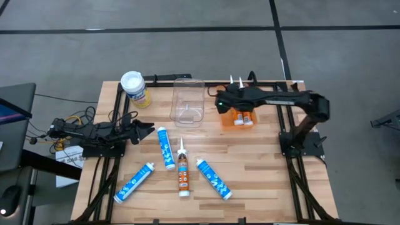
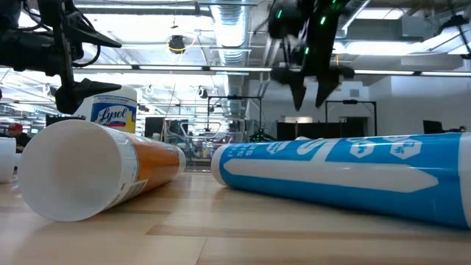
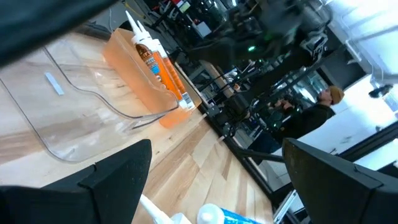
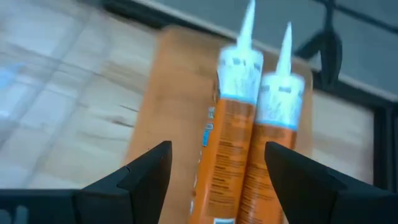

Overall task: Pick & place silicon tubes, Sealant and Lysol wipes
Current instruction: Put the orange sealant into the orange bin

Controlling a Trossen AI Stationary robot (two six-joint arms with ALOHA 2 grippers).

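From above, the right gripper (image 1: 220, 100) is hovering with fingers spread, empty, over two orange sealant tubes (image 1: 240, 117) in an orange tray (image 1: 226, 120) beside the clear bin (image 1: 188, 103). The left gripper (image 1: 149, 129) is waiting near the table's left edge. The Lysol wipes (image 1: 134, 88) are standing at the back left. Four tubes are lying in front.

At table level, an orange tube (image 2: 103, 173) and a blue tube (image 2: 346, 173) are filling the foreground.

Through the left wrist camera, its fingers (image 3: 118, 177) are standing apart, gripping nothing.

Through the right wrist camera, the parted fingers (image 4: 146, 174) are framing the two tubes.
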